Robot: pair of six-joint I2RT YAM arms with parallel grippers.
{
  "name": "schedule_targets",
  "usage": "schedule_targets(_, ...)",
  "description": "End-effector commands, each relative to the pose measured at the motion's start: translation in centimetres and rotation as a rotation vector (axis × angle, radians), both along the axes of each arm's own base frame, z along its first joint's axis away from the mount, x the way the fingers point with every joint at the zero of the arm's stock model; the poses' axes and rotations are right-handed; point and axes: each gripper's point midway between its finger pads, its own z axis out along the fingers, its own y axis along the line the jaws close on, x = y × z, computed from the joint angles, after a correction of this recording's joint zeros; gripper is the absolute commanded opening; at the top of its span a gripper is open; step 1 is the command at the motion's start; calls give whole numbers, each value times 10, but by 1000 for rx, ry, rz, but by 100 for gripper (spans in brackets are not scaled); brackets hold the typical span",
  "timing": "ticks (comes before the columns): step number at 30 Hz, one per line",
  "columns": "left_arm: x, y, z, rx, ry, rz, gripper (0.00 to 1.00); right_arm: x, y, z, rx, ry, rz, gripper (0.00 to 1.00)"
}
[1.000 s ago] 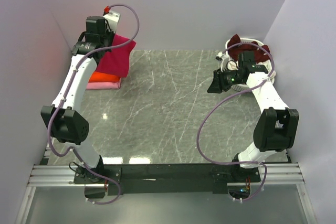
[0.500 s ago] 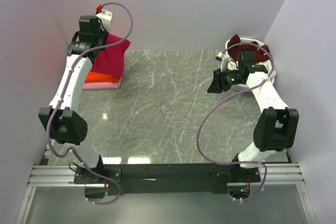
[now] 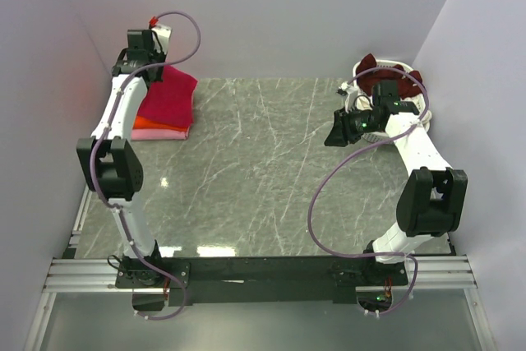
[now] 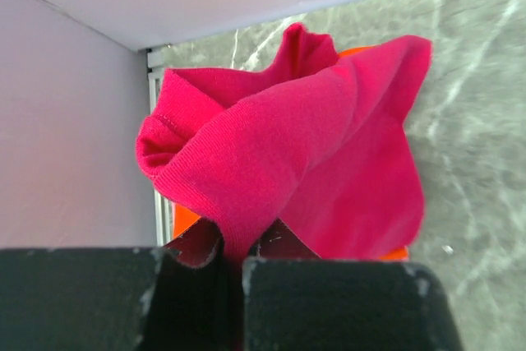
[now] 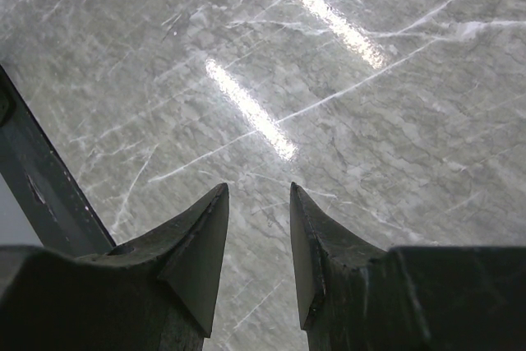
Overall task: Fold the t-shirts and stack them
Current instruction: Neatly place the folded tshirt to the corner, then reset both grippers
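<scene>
- The grey marbled desk [image 3: 271,170] fills the middle of the overhead view, with pale walls on three sides.
- The left arm [image 3: 111,121] reaches straight up along the left wall to the far left corner. The right arm [image 3: 415,141] bends over the far right part of the desk.
- A white laundry basket [image 3: 353,104] sits in the far right corner, partly hidden behind the right arm.
- The crimson-pink t-shirt [image 4: 312,154] is draped over the stack in the far left corner. Its far edge is bunched and lifted up to the left arm's fingers.
- A dark maroon t-shirt [image 3: 370,63] hangs over the basket's far rim.
- The orange t-shirt [image 3: 148,123] lies flat under the crimson-pink one, showing along its near edge.
- The pale pink t-shirt [image 3: 160,133] is at the bottom of the stack, a thin strip on the desk.
- The left fingers [image 4: 246,273] are pressed together, pinching a fold of the crimson-pink t-shirt.
- The right fingers [image 5: 219,207] stand partly spread above bare desk, with nothing between them.
</scene>
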Motion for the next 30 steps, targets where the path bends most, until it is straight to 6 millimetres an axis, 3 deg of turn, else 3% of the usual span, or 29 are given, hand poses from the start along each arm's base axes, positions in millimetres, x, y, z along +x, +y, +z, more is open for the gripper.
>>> schedule_targets(1,29,7,33,-1,-130,7,0,-4,1,-5,8,24,6,43)
schedule_targets(2,34,20,40,0,-150,32,0,-3,0,-7,6,28,7,43)
schedule_targets(3,42,24,26,-3,-128,40,0,-4,0,-7,5,29,9,43)
schedule_targets(8,64,50,13,7,-151,104,0,-3,-2,-13,-11,44,4,43)
schedule_targets(10,72,64,-3,5,-143,136,0,-3,-2,-14,-13,46,3,43)
schedule_targets(11,76,72,-1,8,-166,165,0,-3,-3,-14,-14,44,3,43)
schedule_targets(12,82,82,-17,12,-156,200,0,-2,-3,-14,-16,46,-1,43)
schedule_targets(13,82,99,-24,-4,-172,274,15,-2,-3,-14,-17,44,0,43)
schedule_targets(14,77,120,-39,9,-169,380,39,-2,-4,-15,-22,45,-2,43)
schedule_targets(16,73,151,-48,-20,-252,581,86,-1,-5,-15,-31,42,-4,43)
schedule_targets(17,70,161,-42,-13,-277,635,99,-2,-6,-16,-37,44,-6,43)
schedule_targets(18,67,163,-34,-29,-282,641,99,-2,-7,-16,-42,42,-10,43)
schedule_targets(19,68,160,-23,-91,-323,659,99,-1,-9,-18,-53,39,-15,43)
schedule_targets(20,65,158,17,-125,-396,656,99,1,-10,-16,-61,21,-20,43)
schedule_targets(22,63,139,54,-220,-444,580,99,1,-12,-15,-75,6,-24,43)
schedule_targets(23,50,131,94,-254,-504,542,99,3,-14,-13,-90,-16,-30,43)
schedule_targets(24,49,110,110,-317,-506,438,99,2,-16,-14,-105,-28,-31,43)
schedule_targets(25,42,95,123,-365,-512,375,99,3,-19,-13,-119,-45,-36,43)
schedule_targets(26,19,82,137,-397,-516,326,99,5,-24,-9,-148,-81,-54,43)
schedule_targets(27,10,56,140,-483,-497,222,100,6,-26,-6,-164,-106,-58,43)
schedule_targets(30,-44,21,132,-598,-465,122,99,9,-35,10,-208,-188,-109,44)
